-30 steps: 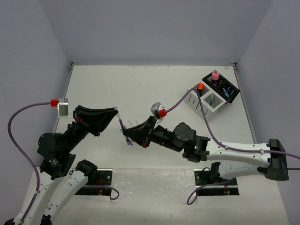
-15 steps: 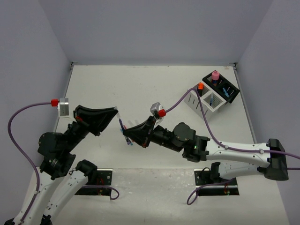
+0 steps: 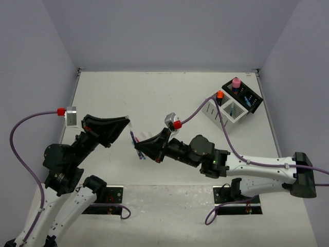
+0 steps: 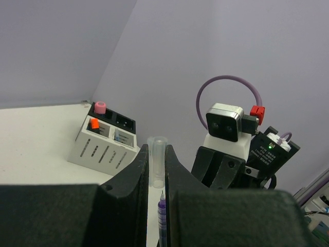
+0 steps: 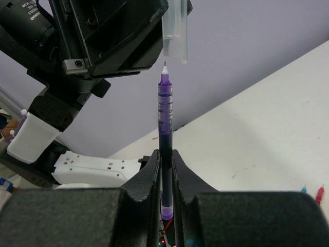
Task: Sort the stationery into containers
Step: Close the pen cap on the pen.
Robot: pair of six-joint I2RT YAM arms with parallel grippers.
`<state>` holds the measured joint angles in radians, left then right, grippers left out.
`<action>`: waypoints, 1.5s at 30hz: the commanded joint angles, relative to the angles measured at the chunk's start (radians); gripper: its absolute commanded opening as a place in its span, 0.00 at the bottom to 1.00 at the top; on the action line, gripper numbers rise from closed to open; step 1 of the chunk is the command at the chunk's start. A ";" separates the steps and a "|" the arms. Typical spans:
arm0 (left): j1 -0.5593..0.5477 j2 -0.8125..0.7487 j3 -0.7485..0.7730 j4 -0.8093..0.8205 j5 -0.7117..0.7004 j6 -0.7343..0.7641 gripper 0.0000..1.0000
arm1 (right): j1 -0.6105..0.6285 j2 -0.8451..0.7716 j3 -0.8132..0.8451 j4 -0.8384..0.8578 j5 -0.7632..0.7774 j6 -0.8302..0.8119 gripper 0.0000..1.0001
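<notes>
My left gripper (image 4: 157, 154) is shut on a clear pen cap (image 4: 158, 162), whose open end faces the right arm. My right gripper (image 5: 164, 157) is shut on a thin purple pen (image 5: 164, 128). The pen's bare tip sits just short of the cap (image 5: 175, 31) and in line with it. In the top view the two grippers (image 3: 128, 124) (image 3: 138, 147) meet above the table's near middle, with the pen (image 3: 134, 139) between them. At the far right, the white container (image 3: 224, 111) holds an orange highlighter (image 3: 220, 94). The black container (image 3: 245, 96) holds a pink cylinder (image 3: 236, 82).
A red pen (image 5: 320, 193) and a blue pen (image 5: 303, 189) lie on the table under the grippers, only their ends showing. Purple cables loop from both wrist cameras. Grey walls close the table on three sides.
The left arm has shifted very slightly. Both grips and the gap between pen tip and cap look the same.
</notes>
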<state>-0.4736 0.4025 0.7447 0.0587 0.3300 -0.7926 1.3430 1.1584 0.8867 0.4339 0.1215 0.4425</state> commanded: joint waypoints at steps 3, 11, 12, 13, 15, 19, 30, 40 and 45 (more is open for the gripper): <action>0.000 -0.004 -0.018 0.033 0.030 -0.014 0.00 | 0.007 -0.008 0.057 0.003 0.061 -0.038 0.00; 0.000 -0.004 -0.018 0.038 0.041 -0.016 0.00 | 0.005 -0.008 0.054 0.011 0.069 -0.054 0.00; 0.000 -0.004 -0.015 0.038 0.042 -0.016 0.00 | 0.005 -0.009 0.055 0.012 0.073 -0.054 0.00; 0.000 -0.004 -0.015 0.038 0.043 -0.016 0.00 | 0.005 -0.009 0.056 0.012 0.075 -0.057 0.00; 0.001 -0.004 -0.016 0.038 0.042 -0.019 0.00 | 0.005 -0.009 0.060 0.011 0.074 -0.061 0.00; 0.000 -0.011 -0.005 0.029 0.024 -0.012 0.00 | 0.005 -0.005 0.055 0.004 0.066 -0.052 0.00; 0.000 -0.012 0.033 -0.005 0.006 0.009 0.00 | 0.005 -0.037 0.003 0.025 0.046 -0.023 0.00; -0.001 -0.011 0.036 -0.005 0.009 0.007 0.00 | 0.005 -0.036 -0.009 0.028 0.052 -0.022 0.00; 0.000 -0.012 0.040 0.001 0.007 0.004 0.00 | 0.005 -0.023 -0.006 0.025 0.035 -0.015 0.00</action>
<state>-0.4736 0.3951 0.7448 0.0429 0.3328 -0.7998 1.3437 1.1378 0.8795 0.4189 0.1468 0.4178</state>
